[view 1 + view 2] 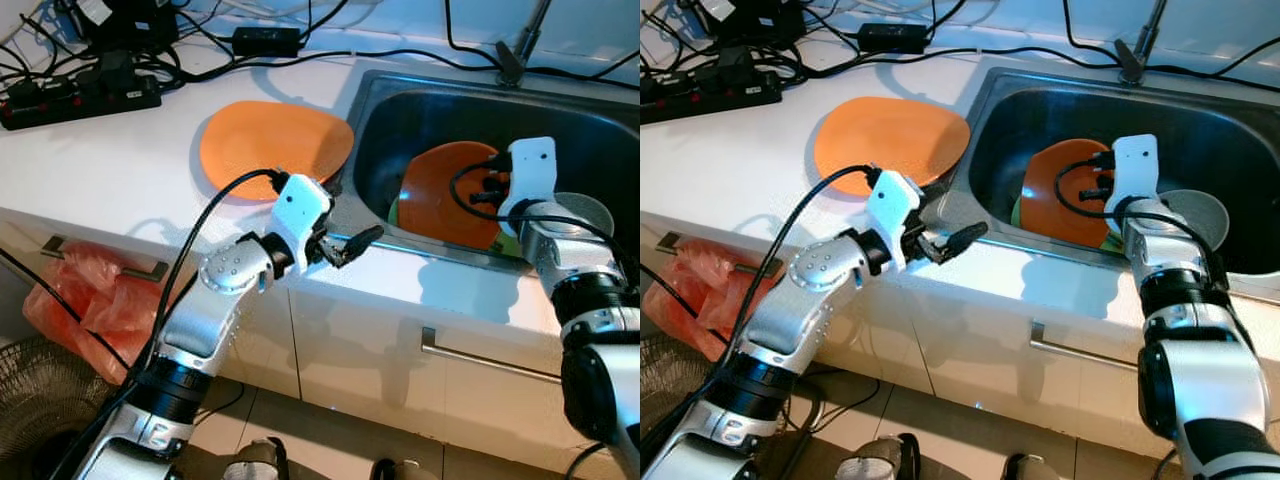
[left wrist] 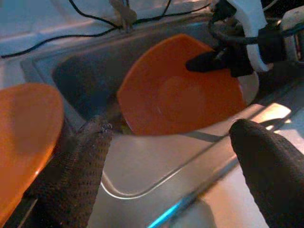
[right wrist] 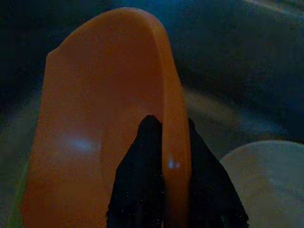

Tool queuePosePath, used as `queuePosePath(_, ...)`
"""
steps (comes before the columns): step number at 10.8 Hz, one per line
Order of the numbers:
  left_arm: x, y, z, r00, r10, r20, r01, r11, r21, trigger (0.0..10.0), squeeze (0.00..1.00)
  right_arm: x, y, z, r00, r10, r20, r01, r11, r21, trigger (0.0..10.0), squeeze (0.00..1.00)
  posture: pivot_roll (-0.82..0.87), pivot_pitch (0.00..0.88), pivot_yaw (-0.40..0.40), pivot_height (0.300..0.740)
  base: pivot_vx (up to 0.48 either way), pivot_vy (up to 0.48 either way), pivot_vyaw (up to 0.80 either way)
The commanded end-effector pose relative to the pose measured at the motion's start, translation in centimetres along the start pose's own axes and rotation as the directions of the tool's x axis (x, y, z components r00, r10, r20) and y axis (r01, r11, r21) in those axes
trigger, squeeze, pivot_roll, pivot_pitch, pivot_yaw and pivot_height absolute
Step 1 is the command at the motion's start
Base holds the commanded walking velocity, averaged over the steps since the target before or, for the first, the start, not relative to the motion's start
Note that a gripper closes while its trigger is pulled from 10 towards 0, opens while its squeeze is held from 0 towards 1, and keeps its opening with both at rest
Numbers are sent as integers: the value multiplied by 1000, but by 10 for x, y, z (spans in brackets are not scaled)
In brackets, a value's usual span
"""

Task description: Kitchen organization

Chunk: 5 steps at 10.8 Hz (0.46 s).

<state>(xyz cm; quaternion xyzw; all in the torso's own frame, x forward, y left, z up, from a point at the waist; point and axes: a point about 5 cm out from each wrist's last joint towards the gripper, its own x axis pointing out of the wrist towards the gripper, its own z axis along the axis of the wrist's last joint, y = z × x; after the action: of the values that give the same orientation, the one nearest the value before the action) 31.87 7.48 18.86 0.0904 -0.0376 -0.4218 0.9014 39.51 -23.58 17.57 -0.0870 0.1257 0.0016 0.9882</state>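
Observation:
An orange plate (image 1: 440, 200) stands tilted on edge inside the steel sink (image 1: 420, 100). My right gripper (image 3: 171, 142) reaches down into the sink and is shut on this plate's rim, one finger on each face. A second orange plate (image 1: 275, 145) lies flat on the white counter, left of the sink. My left gripper (image 1: 352, 245) hovers open over the counter's front edge by the sink's near left corner, with nothing between its fingers (image 2: 80, 166); it points toward the tilted plate (image 2: 175, 90).
A pale bowl (image 1: 590, 212) sits in the sink to the right of the held plate, and something green (image 1: 396, 212) lies under the plate. A power strip (image 1: 80, 100) and cables crowd the counter's back left. The faucet base (image 1: 515, 62) stands behind the sink. A red bag (image 1: 90, 300) hangs below.

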Motion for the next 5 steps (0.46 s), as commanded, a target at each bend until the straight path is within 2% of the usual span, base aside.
queuePosePath(1,-1,1,5,1000,-15,-3,15,1000,-6,10000,1000,1,-3,14,999,8,48,-6,1000,-31,3137,0,142,113,33,740,0,0,0)
queuePosePath(2,-2,0,4,999,-20,-35,20,1000,2,10000,1000,1,-1,12,999,16,43,-15,999,-30,10000,1000,143,109,32,740,0,0,0)
queuePosePath(4,-2,2,6,998,-9,-54,10,1000,17,10000,1000,2,1,11,999,23,43,-22,999,-24,10000,1000,141,108,31,740,0,0,0)
queuePosePath(5,-4,12,9,998,23,-60,-23,1000,6,10000,1000,2,-2,13,998,-2,57,4,1000,-22,10000,1000,142,104,32,740,0,0,0)
